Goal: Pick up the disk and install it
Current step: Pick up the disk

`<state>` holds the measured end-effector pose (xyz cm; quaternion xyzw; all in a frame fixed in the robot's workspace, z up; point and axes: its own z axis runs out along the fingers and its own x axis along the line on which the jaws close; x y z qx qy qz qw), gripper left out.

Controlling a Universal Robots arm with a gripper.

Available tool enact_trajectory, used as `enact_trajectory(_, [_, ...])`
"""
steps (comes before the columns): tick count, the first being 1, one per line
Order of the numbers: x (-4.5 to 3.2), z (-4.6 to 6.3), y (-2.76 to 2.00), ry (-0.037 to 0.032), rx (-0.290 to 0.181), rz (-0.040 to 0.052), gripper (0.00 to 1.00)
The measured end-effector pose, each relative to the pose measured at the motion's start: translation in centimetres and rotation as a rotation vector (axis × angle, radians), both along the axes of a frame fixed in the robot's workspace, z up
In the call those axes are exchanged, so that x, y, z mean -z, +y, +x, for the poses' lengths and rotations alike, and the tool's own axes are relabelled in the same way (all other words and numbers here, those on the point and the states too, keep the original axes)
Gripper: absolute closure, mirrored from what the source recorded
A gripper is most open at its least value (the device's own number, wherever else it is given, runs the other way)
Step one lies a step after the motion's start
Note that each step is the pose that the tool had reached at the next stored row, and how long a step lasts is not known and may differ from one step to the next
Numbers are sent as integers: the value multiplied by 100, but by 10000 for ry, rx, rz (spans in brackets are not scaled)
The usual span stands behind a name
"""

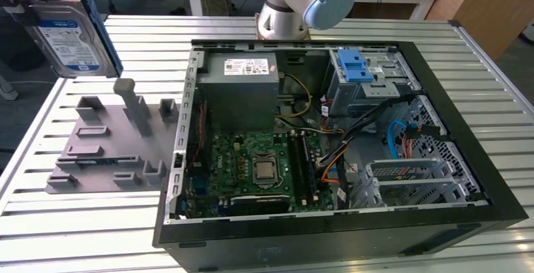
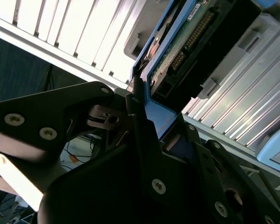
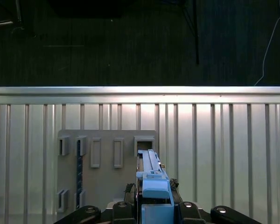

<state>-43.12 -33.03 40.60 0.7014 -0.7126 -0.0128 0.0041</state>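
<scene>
- The gripper (image 2: pixel 155 117) holds the disk (image 1: pixel 69 35) – its black fingers (image 2: pixel 136 114) are clamped on the blue carrier frame at one end of the drive, as the second wrist view shows.
- In the exterior view the disk hangs upright at the far corner on that view's left. Its white and blue label faces the camera, and the blue frame runs along its edge.
- It is off the desk (image 1: pixel 492 98), raised above the far side of a grey holder (image 1: pixel 100 154) with slots and posts that lies flat on the slatted metal top.
- In the first wrist view the disk is seen edge-on over that holder, near one of its rectangular slots.
- The open computer case (image 1: pixel 334 242) lies on the desk to the exterior view's right of the holder – well apart from the disk.
- Inside the case, a grey metal box with a white sticker (image 1: pixel 242 89) sits at the far side, with the green motherboard (image 1: pixel 250 167) nearer the camera.
- A blue ridged latch (image 1: pixel 354 67) sits on the metal drive cage in the case's far corner on the exterior view's right.
</scene>
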Motion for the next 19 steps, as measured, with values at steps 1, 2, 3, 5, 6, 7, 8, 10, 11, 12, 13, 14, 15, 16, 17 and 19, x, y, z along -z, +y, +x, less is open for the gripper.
enact_trajectory(1, [-7, 0, 0, 0, 0, 0, 64])
enact_trajectory(2, [-15, 0, 0, 0, 0, 0, 64])
enact_trajectory(3, [-23, 0, 0, 0, 1, 0, 64])
enact_trajectory(5, [-43, 0, 0, 0, 0, 0, 64])
enact_trajectory(6, [-54, 0, 0, -1, 0, 0, 64])
enact_trajectory(7, [-65, 0, 0, -1, 0, 0, 64])
enact_trajectory(8, [-76, 0, 0, -2, 0, 0, 64])
enact_trajectory(10, [-101, 0, 0, -2, 0, 0, 64])
enact_trajectory(11, [-117, 0, 0, -1, -1, 0, 64])
enact_trajectory(12, [-133, 0, 0, -1, -1, 0, 64])
enact_trajectory(13, [-148, 0, 0, -2, -1, 0, 64])
enact_trajectory(14, [-162, 0, 0, -3, -1, 0, 64])
enact_trajectory(15, [-175, 0, 1, -3, 0, 0, 64])
enact_trajectory(16, [-189, 0, 1, -3, 0, 0, 64])
enact_trajectory(17, [-202, 0, 1, -2, 0, 0, 64])
enact_trajectory(19, [-227, 0, 1, -2, 0, 0, 64])
